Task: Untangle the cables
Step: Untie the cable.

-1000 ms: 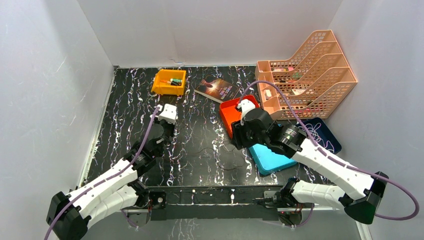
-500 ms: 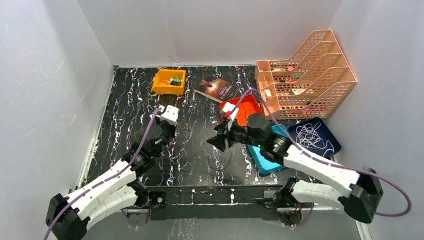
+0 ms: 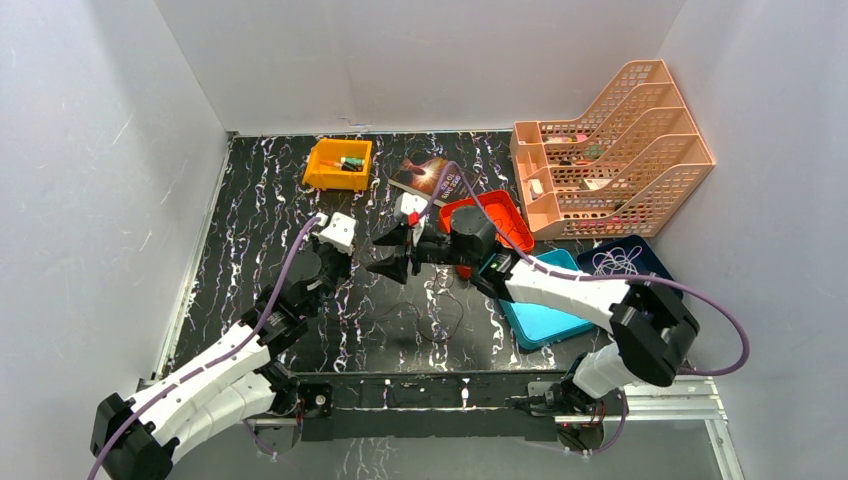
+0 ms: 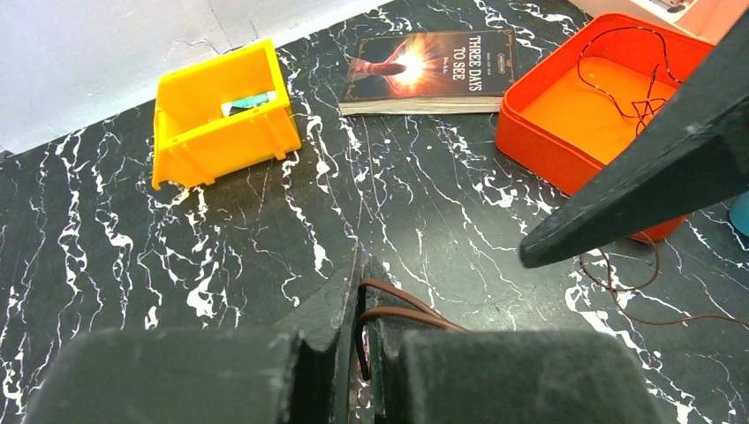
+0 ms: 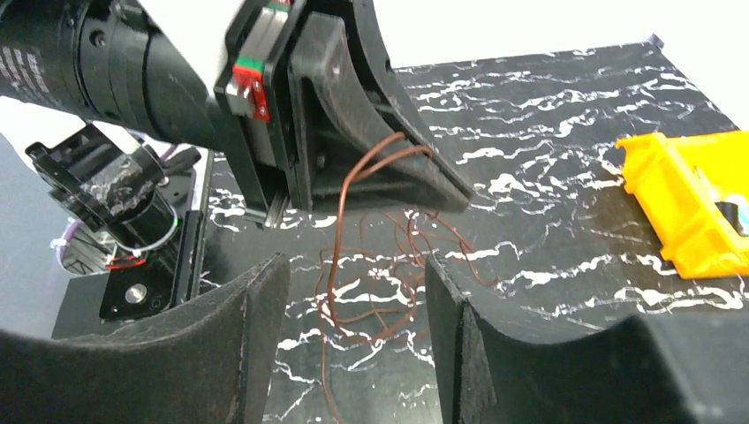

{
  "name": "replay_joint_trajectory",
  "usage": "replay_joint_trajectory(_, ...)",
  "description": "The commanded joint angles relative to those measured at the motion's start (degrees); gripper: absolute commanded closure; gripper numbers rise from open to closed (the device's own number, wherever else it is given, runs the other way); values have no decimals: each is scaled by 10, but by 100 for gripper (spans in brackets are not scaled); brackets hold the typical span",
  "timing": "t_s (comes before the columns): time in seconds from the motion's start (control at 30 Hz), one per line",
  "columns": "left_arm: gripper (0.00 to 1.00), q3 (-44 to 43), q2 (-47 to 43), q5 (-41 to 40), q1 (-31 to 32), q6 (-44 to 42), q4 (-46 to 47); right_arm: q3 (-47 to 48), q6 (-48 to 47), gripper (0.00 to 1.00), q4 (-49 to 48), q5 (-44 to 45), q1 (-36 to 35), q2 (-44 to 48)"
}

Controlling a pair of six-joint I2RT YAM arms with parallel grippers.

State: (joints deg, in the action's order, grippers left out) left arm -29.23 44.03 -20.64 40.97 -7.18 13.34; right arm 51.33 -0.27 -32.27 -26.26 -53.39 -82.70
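My left gripper (image 3: 338,258) (image 4: 362,265) is shut on a thin brown cable (image 4: 402,309) that loops out to the right of its jaws. From there brown cables (image 5: 380,291) hang down in loose loops to the black marbled table (image 3: 250,230) and trail across it (image 3: 440,312). My right gripper (image 3: 386,254) (image 5: 353,265) stands open just right of the left one, facing it, with the hanging loops seen beyond its fingers (image 5: 256,309), touching neither. A dark cable (image 4: 634,81) lies in the red tray (image 4: 539,141). A whitish cable (image 3: 617,262) lies in the dark blue tray (image 3: 668,290).
A yellow bin (image 3: 340,163) and a book (image 3: 432,178) lie at the back. A peach file rack (image 3: 610,150) stands at the back right. A teal tray (image 3: 540,318) sits under the right forearm. White walls close in on the left, back and right.
My right arm has swung left from over the red tray to just beside the left gripper, its jaws opening wider. The left gripper has stayed shut and almost still.
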Motion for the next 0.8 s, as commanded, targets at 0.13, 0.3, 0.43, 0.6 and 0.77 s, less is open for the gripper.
replay_joint_trajectory(0.13, 100, -13, -15, 9, -3, 14, -5, 74, 30, 45, -29, 13, -2, -52)
replay_joint_trajectory(0.3, 100, -11, -21, -5, -3, 36, -16, 131, 37, 69, 101, 48, -1, -63)
replay_joint_trajectory(0.43, 100, 1, -19, -33, -3, 86, -20, 158, 54, 100, 185, 69, -1, -50)
replay_joint_trajectory(0.6, 81, 54, -15, -86, -3, 172, 13, 173, 64, 100, 279, 77, -2, -13)
replay_joint_trajectory(0.77, 77, 124, 0, -125, -3, 223, 91, 159, 77, 100, 331, 53, -2, 39)
